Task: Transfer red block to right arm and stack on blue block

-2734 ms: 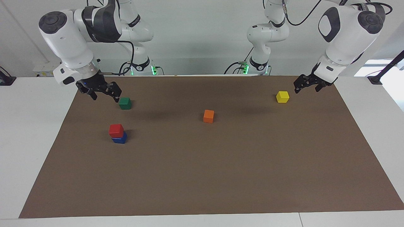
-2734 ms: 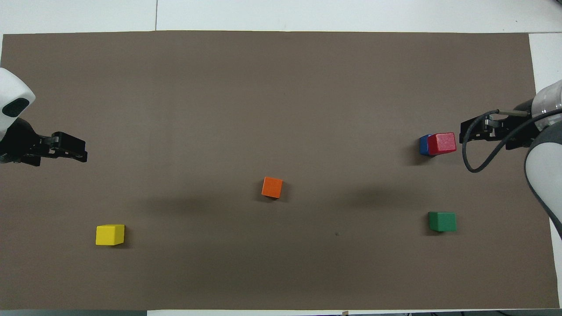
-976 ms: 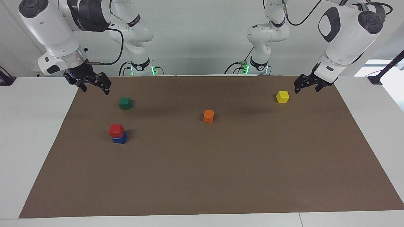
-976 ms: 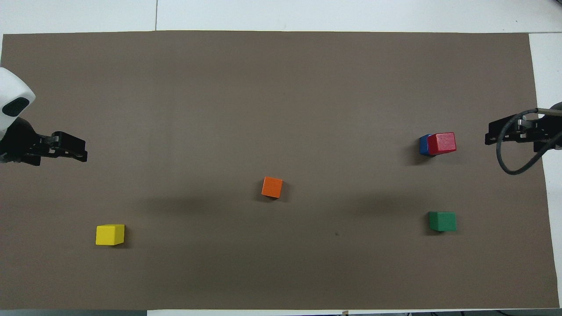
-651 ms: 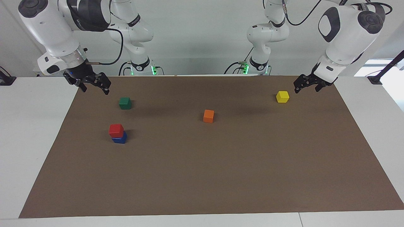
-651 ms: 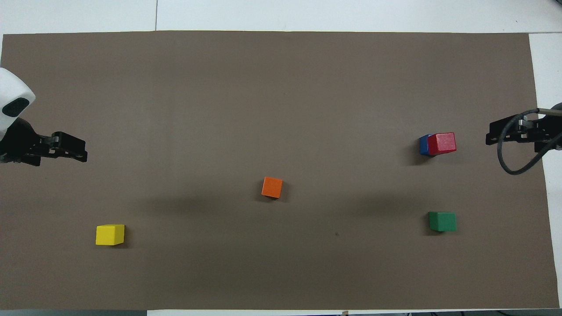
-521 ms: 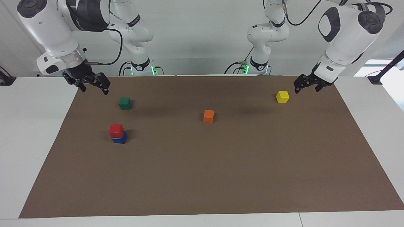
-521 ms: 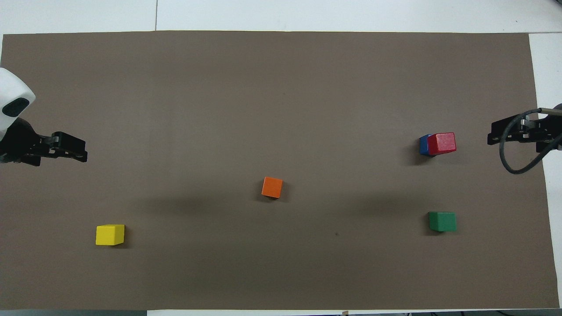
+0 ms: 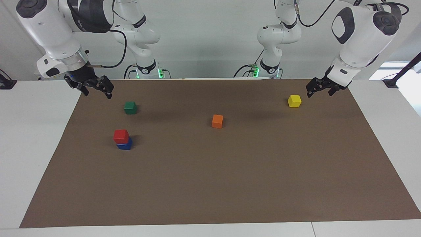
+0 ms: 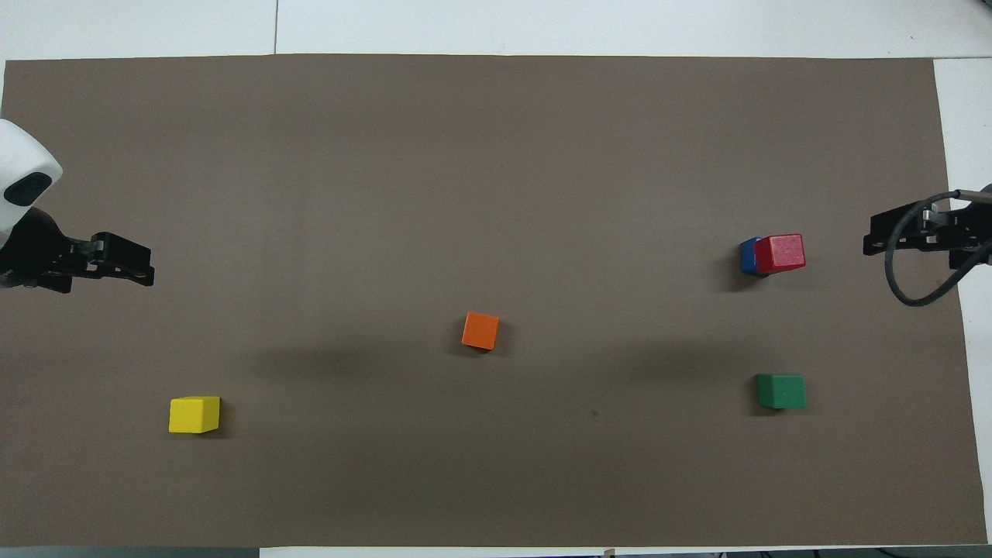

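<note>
The red block sits on top of the blue block at the right arm's end of the mat, slightly offset; the stack also shows in the overhead view, red block over blue block. My right gripper is open and empty, raised over the mat's edge beside the stack, clear of it; it also shows in the overhead view. My left gripper is open and empty, and waits in the air beside the yellow cube at the left arm's end.
A green cube lies nearer to the robots than the stack. An orange cube lies mid-mat. A yellow cube lies at the left arm's end. The brown mat covers the white table.
My right gripper has risen and drawn back from beside the stack toward the mat's edge at its own end. The stack, the other cubes and the left arm have not moved.
</note>
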Robot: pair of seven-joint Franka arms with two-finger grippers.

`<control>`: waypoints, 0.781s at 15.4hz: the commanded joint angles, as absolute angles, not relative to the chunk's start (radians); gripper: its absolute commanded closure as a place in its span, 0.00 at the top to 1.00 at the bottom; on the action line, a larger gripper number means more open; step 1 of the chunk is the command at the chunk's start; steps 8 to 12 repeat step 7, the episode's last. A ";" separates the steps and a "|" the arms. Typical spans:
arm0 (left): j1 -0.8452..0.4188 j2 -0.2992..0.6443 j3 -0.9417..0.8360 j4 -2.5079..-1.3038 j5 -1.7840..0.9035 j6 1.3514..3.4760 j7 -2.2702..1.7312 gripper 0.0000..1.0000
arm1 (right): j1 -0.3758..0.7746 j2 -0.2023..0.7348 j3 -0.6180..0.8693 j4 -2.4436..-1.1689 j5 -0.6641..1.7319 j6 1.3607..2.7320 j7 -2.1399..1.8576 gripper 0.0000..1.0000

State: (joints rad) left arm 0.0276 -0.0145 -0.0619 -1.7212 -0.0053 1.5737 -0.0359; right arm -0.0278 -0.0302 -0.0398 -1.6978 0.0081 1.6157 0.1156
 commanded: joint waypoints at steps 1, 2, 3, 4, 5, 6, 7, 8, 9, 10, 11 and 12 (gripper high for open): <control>0.023 -0.020 -0.054 -1.717 -0.012 1.555 -0.032 1.00 | -0.046 -0.037 -0.032 -1.694 0.005 1.611 0.025 1.00; 0.023 -0.020 -0.054 -1.717 -0.014 1.557 -0.032 1.00 | -0.046 -0.037 -0.032 -1.694 0.005 1.609 0.011 1.00; 0.023 -0.020 -0.054 -1.717 -0.012 1.557 -0.032 1.00 | -0.046 -0.037 -0.032 -1.695 0.005 1.609 0.011 1.00; 0.023 -0.020 -0.054 -1.717 -0.014 1.557 -0.032 1.00 | -0.046 -0.037 -0.032 -1.695 0.005 1.609 0.009 1.00; 0.023 -0.020 -0.054 -1.717 -0.012 1.557 -0.032 1.00 | -0.048 -0.037 -0.032 -1.695 0.005 1.608 0.009 1.00; 0.023 -0.020 -0.054 -1.717 -0.012 1.555 -0.032 1.00 | -0.046 -0.037 -0.032 -1.695 0.005 1.605 0.009 1.00; 0.023 -0.020 -0.054 -1.717 -0.014 1.557 -0.034 1.00 | -0.046 -0.037 -0.032 -1.697 0.005 1.605 0.009 1.00; 0.023 -0.020 -0.054 -1.717 -0.014 1.557 -0.034 1.00 | -0.046 -0.037 -0.032 -1.697 0.005 1.605 0.009 1.00; 0.023 -0.020 -0.054 -1.717 -0.014 1.557 -0.034 1.00 | -0.046 -0.037 -0.032 -1.697 0.005 1.605 0.009 1.00; 0.023 -0.020 -0.054 -1.717 -0.014 1.557 -0.034 1.00 | -0.046 -0.037 -0.032 -1.697 0.005 1.605 0.009 1.00; 0.023 -0.020 -0.054 -1.717 -0.014 1.557 -0.034 1.00 | -0.046 -0.037 -0.032 -1.697 0.005 1.605 0.009 1.00; 0.023 -0.020 -0.054 -1.717 -0.014 1.557 -0.034 1.00 | -0.046 -0.037 -0.032 -1.697 0.005 1.605 0.009 1.00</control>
